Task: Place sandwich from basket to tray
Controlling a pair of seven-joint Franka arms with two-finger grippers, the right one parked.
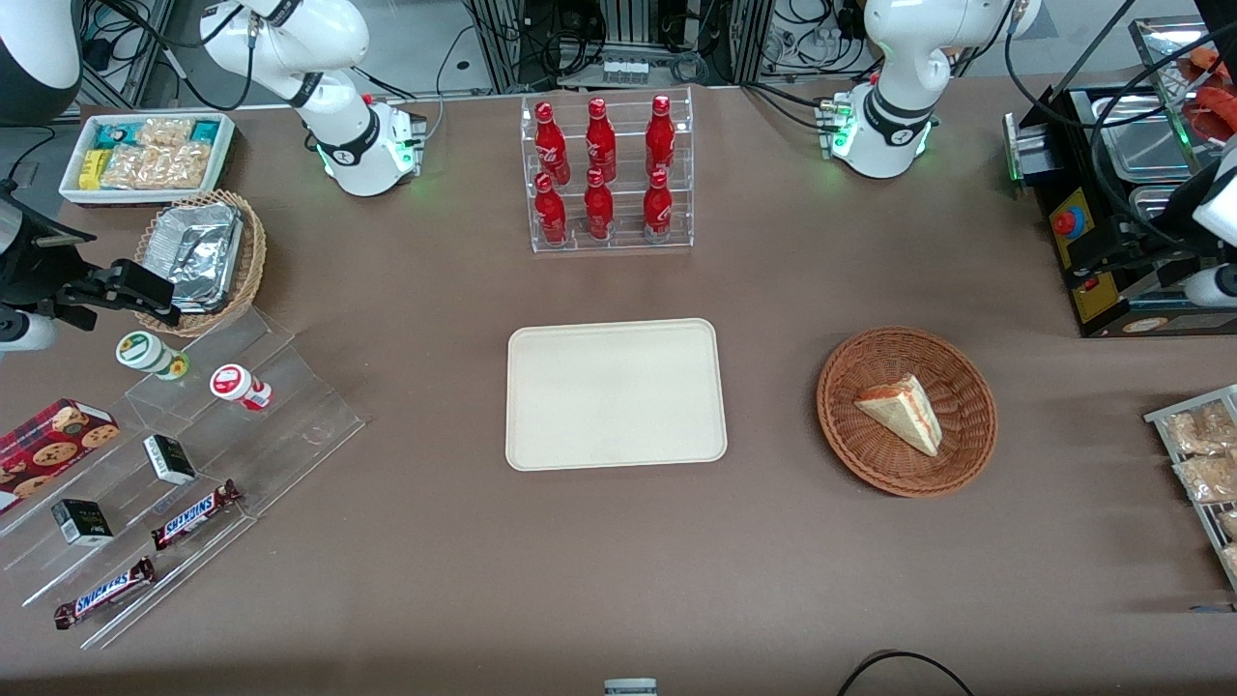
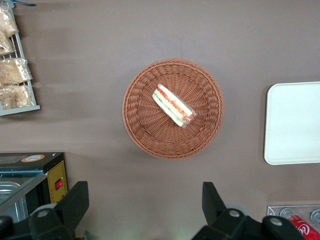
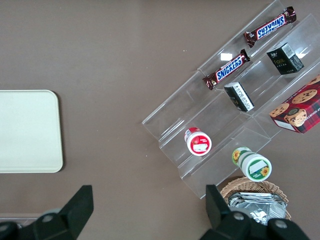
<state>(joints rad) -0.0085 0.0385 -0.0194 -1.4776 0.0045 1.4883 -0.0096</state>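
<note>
Looking from the front, the small triangle sandwich [image 1: 904, 410] lies in the round reddish-brown woven basket [image 1: 860, 449], beside the bare cream-white tray [image 1: 616, 393] on the brown surface [image 1: 618, 570]. Nothing is grabbed yet.

The left wrist view adds the claw [image 2: 145, 210], wide open and holding nothing, high above the basket; I think it must drop onto the sandwich next.

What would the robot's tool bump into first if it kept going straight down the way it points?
Probably bare brown table, right beside the basket. The open tool hangs high above, with the sandwich a bit off its line. Depth is hard to judge, so it might clip the basket's rim.
</note>
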